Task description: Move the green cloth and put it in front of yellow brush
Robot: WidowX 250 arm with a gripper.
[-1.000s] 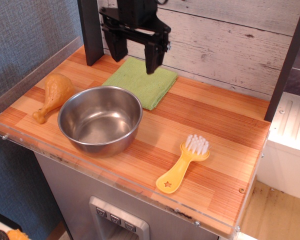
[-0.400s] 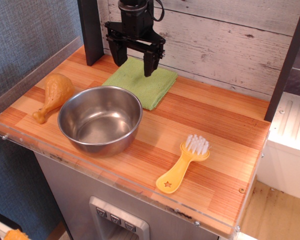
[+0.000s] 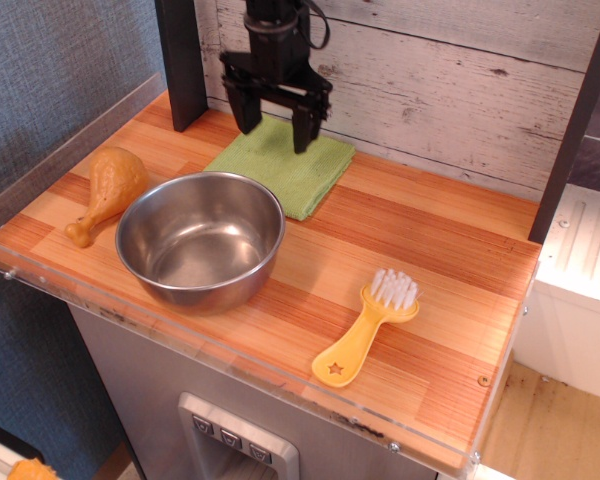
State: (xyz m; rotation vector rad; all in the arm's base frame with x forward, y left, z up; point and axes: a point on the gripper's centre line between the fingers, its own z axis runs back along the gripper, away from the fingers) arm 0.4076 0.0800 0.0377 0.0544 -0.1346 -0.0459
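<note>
Over on the left edge of the wooden table (image 3: 450,250) lies a tan toy drumstick (image 3: 108,190), its thin end pointing toward the front corner. Just beside it on the right sits a steel bowl (image 3: 200,240), upright, close to the table's front edge. Behind the bowl, toward the plank wall (image 3: 450,70), there's the green cloth (image 3: 290,170), lying flat and folded, its near corner just behind the bowl's rim. And right above the cloth's back part hangs the black gripper (image 3: 277,128), pointing down, its fingers (image 3: 303,128) spread wide with nothing between them. The cloth's back edge sits under that gap, one finger toward the left back corner, the other over the middle of the rear edge; whether the tips touch the fabric, I cannot tell. Moving right, bare wood, then near the front the yellow brush (image 3: 365,330), white bristles pointing to the back, star-holed handle toward the front edge, well apart from the cloth.
</note>
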